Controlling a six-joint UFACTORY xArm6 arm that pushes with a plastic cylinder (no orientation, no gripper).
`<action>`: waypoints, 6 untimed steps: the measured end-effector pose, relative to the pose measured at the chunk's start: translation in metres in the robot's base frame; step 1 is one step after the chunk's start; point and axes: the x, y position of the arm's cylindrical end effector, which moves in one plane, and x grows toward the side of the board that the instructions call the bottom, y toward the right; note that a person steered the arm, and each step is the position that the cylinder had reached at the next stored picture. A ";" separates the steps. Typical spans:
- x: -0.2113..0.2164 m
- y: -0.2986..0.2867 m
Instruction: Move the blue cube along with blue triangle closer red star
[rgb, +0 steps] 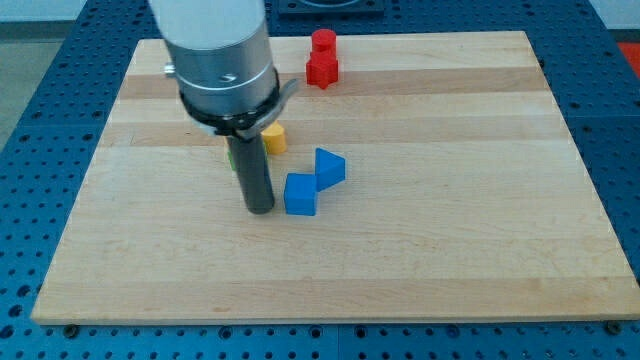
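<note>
Nearest the view's bottom, the pale wooden counter (330, 280) runs as a broad bare band to its front edge, with open room to the view's right as well. Above that band, my tip (260, 209), a dark rod with no jaws to open or close, so it grasps nothing, rests just left of the blue plastic cube (300, 194), with a thin gap or light contact that I cannot tell apart. The blue plastic triangle (329, 167) sits against the cube's upper right corner. Behind the rod, a small yellow plastic block (274, 138) stands beside a green block (231, 155), mostly hidden. Farthest off, the red plastic star (322, 69) lies near the counter's top edge, a red plastic cylinder (322, 42) right behind it.
</note>
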 end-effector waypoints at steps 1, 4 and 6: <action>0.001 0.034; 0.048 0.058; 0.031 0.095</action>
